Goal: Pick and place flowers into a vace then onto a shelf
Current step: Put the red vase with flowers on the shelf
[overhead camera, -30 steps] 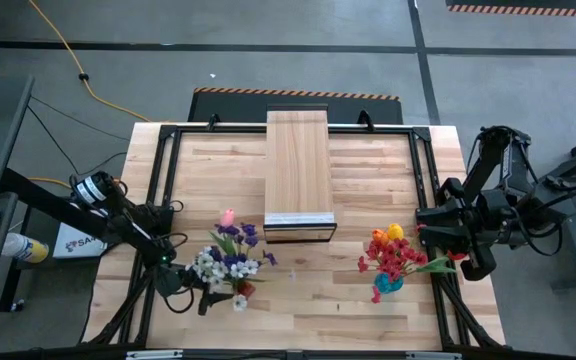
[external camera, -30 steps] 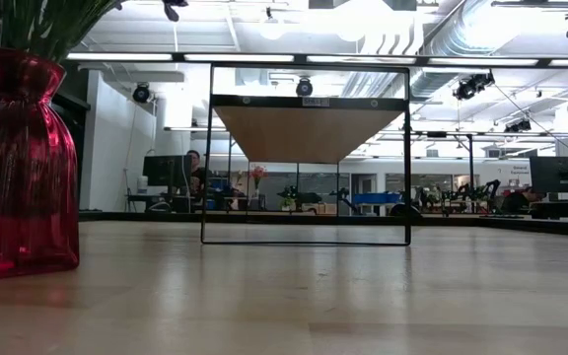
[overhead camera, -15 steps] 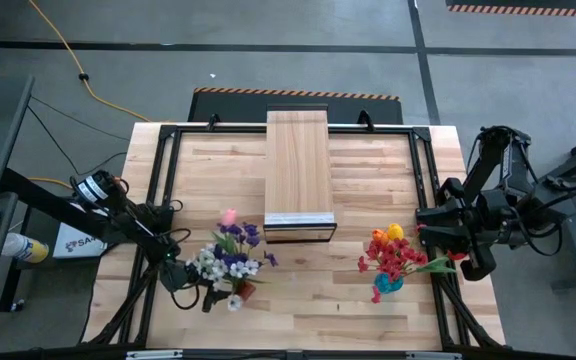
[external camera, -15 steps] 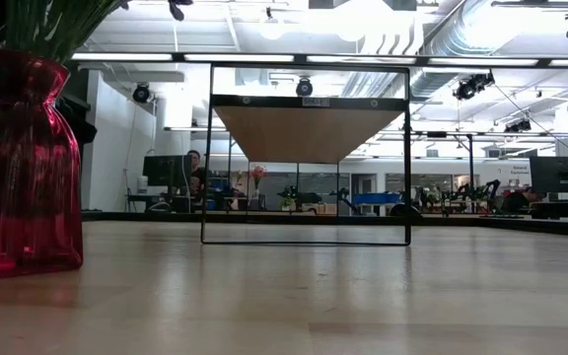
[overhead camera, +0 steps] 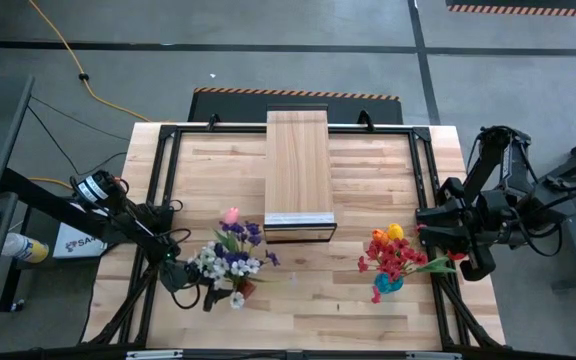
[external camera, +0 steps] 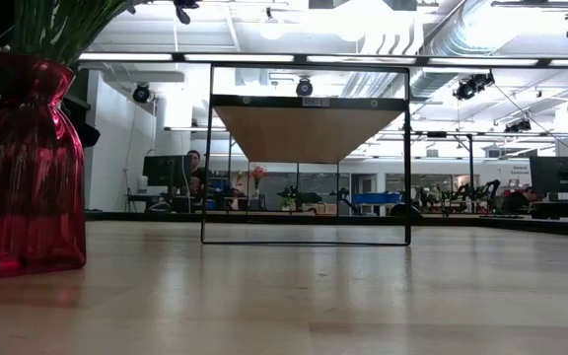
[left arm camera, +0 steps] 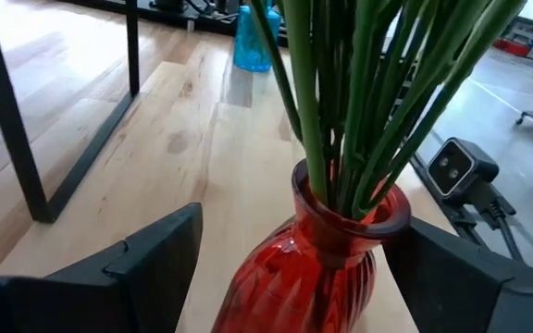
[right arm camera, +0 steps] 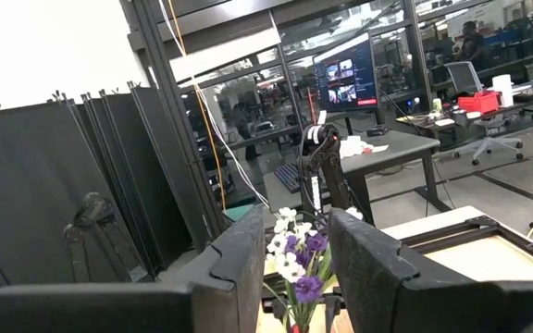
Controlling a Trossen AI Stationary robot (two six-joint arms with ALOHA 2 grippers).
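A red ribbed glass vase (left arm camera: 313, 277) stands on the table near its front left and holds purple and white sprays and a pink tulip (overhead camera: 230, 250) on green stems (left arm camera: 368, 92). My left gripper (left arm camera: 302, 227) reaches in low from the left, one finger on each side of the vase. A blue vase (overhead camera: 388, 283) with red and orange flowers (overhead camera: 393, 255) stands at the front right. The pale wooden shelf (overhead camera: 298, 170) stands at the middle back. My right gripper (right arm camera: 290, 250) hangs high by the right edge, open, with nothing between its fingers. My left gripper has the red vase between its two widely spread fingers (left arm camera: 155, 268), below the neck (left arm camera: 340, 217). It comes in nearly level from the table's left. The place of touch on the vase's belly lies below the wrist picture. The vase stands upright with its base (external camera: 18, 266) on the table.
The shelf's black frame legs (external camera: 304, 237) stand beyond the red vase. A small camera (left arm camera: 456, 166) sits at the near edge close to the vase. Bare tabletop (overhead camera: 308, 290) lies between the two vases.
My left gripper has swung a little toward the table's right, and the red vase has slid slightly the same way with it, staying upright on the table. Both have kept still for the last half second.
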